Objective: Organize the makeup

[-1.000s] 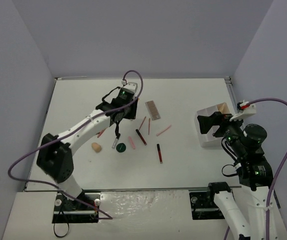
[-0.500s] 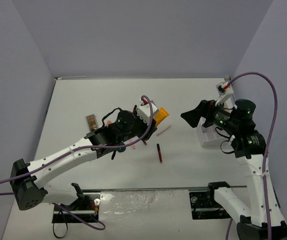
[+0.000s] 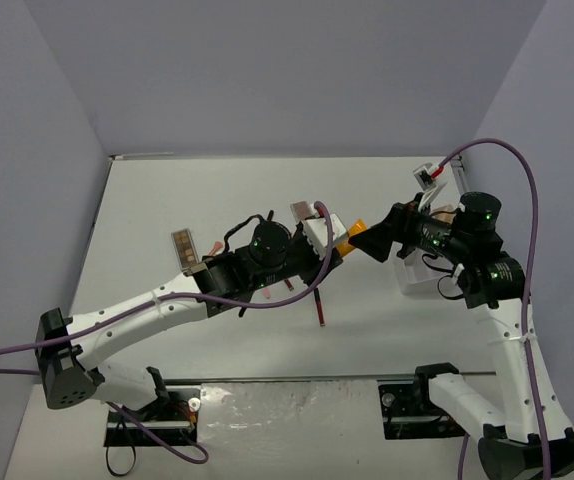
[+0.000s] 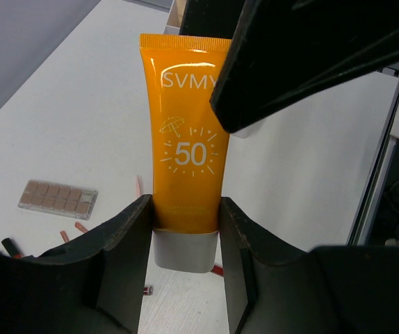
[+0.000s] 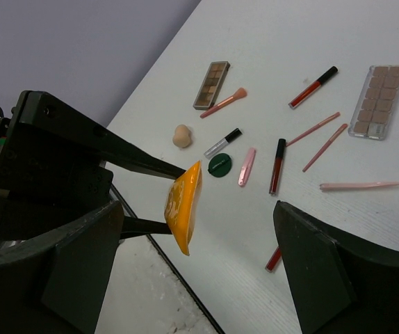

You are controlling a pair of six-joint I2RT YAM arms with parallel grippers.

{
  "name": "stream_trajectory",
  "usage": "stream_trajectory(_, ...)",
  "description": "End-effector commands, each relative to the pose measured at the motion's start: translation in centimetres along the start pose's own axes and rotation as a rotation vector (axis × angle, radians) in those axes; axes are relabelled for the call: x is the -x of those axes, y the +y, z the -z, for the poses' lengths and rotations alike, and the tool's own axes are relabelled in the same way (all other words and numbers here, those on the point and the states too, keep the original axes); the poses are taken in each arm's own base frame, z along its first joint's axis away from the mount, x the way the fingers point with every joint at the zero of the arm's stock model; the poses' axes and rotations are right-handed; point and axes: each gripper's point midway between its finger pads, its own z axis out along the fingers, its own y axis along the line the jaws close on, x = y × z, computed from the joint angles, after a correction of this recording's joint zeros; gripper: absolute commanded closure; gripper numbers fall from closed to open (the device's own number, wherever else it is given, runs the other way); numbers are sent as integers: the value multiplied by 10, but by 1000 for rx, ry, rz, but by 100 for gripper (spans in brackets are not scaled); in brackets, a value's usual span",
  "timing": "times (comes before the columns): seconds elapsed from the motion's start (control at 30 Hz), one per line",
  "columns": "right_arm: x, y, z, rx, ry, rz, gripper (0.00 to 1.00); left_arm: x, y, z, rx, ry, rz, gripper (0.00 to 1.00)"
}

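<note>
The left fingers (image 4: pixel 126 264) are clenched on the capped end of the orange tube (image 4: pixel 185 153). They hold it up off the desk (image 3: pixel 167 200) with its crimped end toward the right arm. This looks like a handover, probably because the tray (image 3: pixel 413 284) sits on the right side. The right fingers (image 5: pixel 67 271) are spread on either side of that end, not gripping it. A sponge (image 5: pixel 181 136) and green disc (image 5: pixel 220 165) lie on the desk below.

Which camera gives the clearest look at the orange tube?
Left wrist: the tube faces the lens, print readable, cap end pinched in the left tool. The right wrist sees the tube foreshortened, crimped end first; in the top view the tube is only an orange sliver.
</note>
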Motion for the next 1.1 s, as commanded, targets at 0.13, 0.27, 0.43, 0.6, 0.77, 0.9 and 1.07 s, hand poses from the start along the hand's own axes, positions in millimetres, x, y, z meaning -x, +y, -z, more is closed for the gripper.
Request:
stream_trajectory(0.13,1,3,-7,53,0,38,32,62,-2,-2,-19,-159,-58,93)
stream_trajectory(0.27,1,-2,-9,40,3,35,51,64,-5,-4,-34,-163,-61,93)
stream_trajectory(0.43,0,-10,-11,10,2,33,85,59,-6,-6,-39,-154,-64,93)
stream_trajectory(0.6,3,-15,-10,-30,-17,55,100,51,-2,-9,-13,-133,-51,74)
stream_trajectory(0.77,12,-28,-7,-120,-57,96,100,36,14,-10,82,-90,-5,23)
stream_trajectory(0.9,17,-55,-3,-256,-69,151,100,12,36,-3,179,-8,82,3)
stream_trajectory(1.07,31,-98,18,-532,-88,205,100,-18,89,25,349,78,262,3)
